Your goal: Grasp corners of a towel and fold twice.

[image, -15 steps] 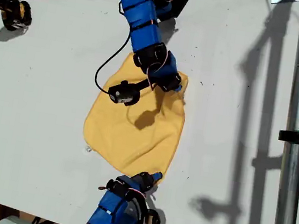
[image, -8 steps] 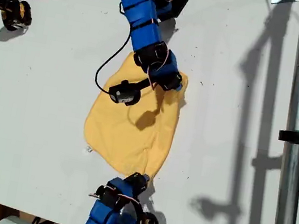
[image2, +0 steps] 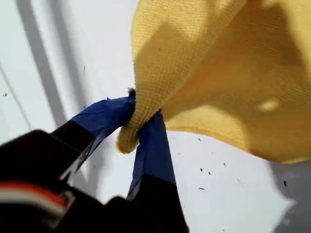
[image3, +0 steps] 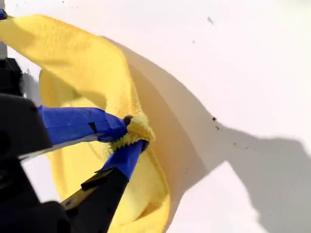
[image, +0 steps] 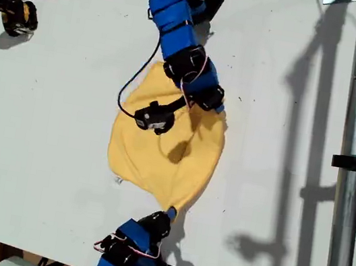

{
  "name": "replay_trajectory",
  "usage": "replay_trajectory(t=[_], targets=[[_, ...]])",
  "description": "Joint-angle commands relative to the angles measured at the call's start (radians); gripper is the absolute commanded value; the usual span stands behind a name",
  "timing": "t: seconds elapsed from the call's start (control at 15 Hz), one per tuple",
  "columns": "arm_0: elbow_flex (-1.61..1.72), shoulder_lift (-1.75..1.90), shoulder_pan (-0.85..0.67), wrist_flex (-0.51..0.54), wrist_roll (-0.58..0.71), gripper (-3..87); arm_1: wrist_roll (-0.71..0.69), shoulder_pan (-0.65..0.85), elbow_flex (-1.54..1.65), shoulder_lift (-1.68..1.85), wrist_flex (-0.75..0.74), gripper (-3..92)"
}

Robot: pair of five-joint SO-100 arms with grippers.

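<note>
- towel (image: 160, 157) mid-table (image: 46, 104), long axis running top to bottom in exterior view
- my first gripper (image2: 138, 124) pinching one corner (image2: 127, 141)
- my second gripper (image3: 127, 136) pinching another corner (image3: 137, 128)

— How did my first gripper (image2: 138, 124) stand?
— Both blue fingers (image2: 109, 114) were closed tight, the towel (image2: 218, 73) pinched between their tips.
— And my second gripper (image3: 133, 133)?
— The same: fingers pressed together on the towel, wrist angled low.
— The arms?
— In the exterior view, one arm (image: 180, 38) reached down from the top edge, bent at the wrist; the other arm (image: 129, 258) came up from the bottom edge.
</note>
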Motion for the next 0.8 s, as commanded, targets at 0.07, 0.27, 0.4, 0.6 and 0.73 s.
replay_trajectory(t=[0.07,0.27,0.4,0.6,0.73], targets=[[-0.017,0.035,-0.291,-0.014,0.135,-0.5,-0.008,0.186,0.153,0.316,0.127,-0.2],[-0.002,-0.003,-0.535,-0.091,0.267,-0.5,-0.002,0.439,0.407,0.554,0.183,-0.2],[-0.041,-0.06,-0.672,-0.161,0.36,-0.5,-0.071,0.63,0.545,0.683,0.156,-0.2],[-0.204,-0.236,-0.842,-0.253,0.505,-0.5,-0.225,0.862,0.591,0.795,0.127,-0.2],[-0.373,-0.376,-0.899,-0.279,0.62,-0.5,-0.336,0.976,0.592,0.822,0.081,-0.2]])
